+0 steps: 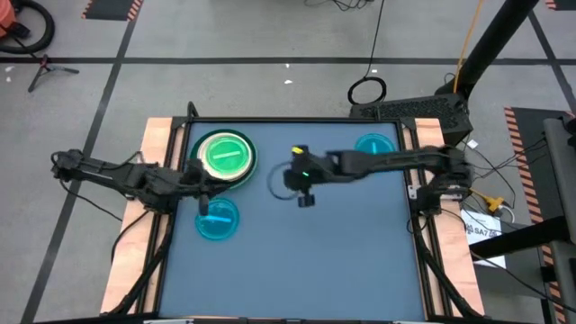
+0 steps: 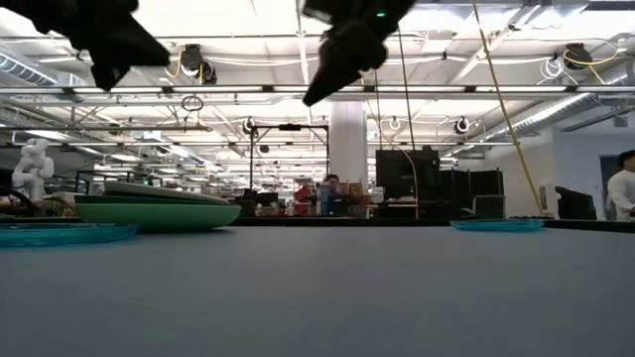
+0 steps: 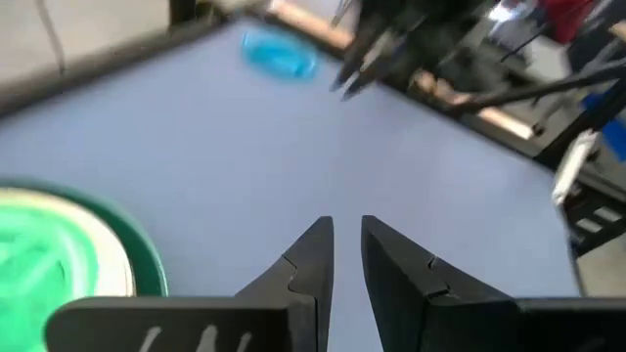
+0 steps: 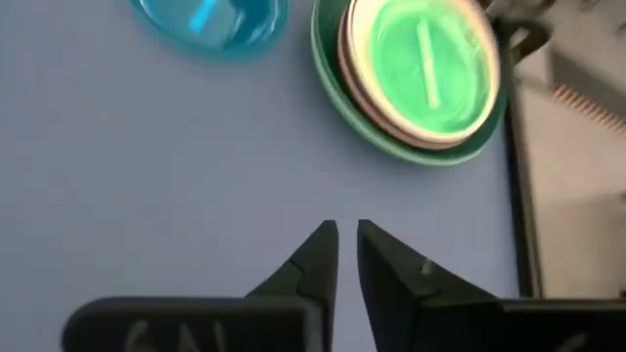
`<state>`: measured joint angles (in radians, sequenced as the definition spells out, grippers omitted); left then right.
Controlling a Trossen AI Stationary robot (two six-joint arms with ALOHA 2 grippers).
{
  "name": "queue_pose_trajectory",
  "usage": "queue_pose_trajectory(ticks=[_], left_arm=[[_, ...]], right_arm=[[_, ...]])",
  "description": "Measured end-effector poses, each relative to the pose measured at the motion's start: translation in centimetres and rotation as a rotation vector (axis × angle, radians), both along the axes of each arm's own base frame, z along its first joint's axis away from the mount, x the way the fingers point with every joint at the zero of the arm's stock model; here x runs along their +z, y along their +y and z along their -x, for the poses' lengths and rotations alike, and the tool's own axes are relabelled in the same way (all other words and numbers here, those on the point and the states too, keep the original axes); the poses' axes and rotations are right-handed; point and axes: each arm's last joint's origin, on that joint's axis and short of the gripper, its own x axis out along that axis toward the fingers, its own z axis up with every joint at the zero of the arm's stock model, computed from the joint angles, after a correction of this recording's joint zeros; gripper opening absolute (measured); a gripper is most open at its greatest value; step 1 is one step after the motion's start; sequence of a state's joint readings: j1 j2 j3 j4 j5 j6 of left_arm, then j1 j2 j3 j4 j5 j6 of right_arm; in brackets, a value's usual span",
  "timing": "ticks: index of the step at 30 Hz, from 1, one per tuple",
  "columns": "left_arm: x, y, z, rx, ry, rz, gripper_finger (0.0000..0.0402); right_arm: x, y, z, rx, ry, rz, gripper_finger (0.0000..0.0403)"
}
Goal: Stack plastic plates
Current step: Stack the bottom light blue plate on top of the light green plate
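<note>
A stack of plates (image 1: 225, 157) sits at the table's far left: a large green plate at the bottom, a white one on it and a small bright green one on top; it also shows as stack (image 4: 421, 73). One translucent cyan plate (image 1: 216, 219) lies flat on the table just nearer than the stack. A second cyan plate (image 1: 375, 144) lies flat at the far right. My left gripper (image 1: 204, 200) hovers between the stack and the near cyan plate, slightly open and empty (image 3: 347, 235). My right gripper (image 1: 304, 193) hangs above mid-table, shut and empty (image 4: 347, 235).
Raised wooden rails (image 1: 157, 171) border the blue table on the left and right. The near half of the table (image 1: 297, 270) is bare blue surface. In the low view both grippers hang well above the tabletop. People show in the room far behind the table.
</note>
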<state>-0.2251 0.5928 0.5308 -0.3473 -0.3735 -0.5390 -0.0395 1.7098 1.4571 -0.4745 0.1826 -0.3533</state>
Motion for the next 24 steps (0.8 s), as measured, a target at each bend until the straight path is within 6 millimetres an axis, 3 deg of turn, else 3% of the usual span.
queue_pose_trajectory(ticks=[6, 11, 14, 18, 24], left_arm=[[-2.9, -0.6, -2.2, 0.093, 0.205, 0.166, 0.0063], [-6.4, -0.9, -1.9, 0.243, 0.56, 0.412, 0.0063], [-8.0, -1.0, -1.3, 0.358, 0.755, 0.495, 0.0063], [-8.8, -1.3, -1.5, 0.375, 0.857, 0.551, 0.0063], [-8.8, -1.1, -1.2, 0.416, 1.007, 0.457, 0.0063]], right_arm=[[-0.3, 0.9, 4.9, 0.019, -0.206, 0.005, 0.0016], [0.4, 0.9, 7.6, 0.011, -0.302, 0.002, 0.0008], [1.2, 0.9, 8.2, 0.023, -0.354, 0.021, 0.0008], [1.6, 0.9, 8.5, 0.026, -0.369, 0.021, 0.0008], [1.4, 0.9, 8.4, 0.031, -0.356, 0.026, 0.0008]])
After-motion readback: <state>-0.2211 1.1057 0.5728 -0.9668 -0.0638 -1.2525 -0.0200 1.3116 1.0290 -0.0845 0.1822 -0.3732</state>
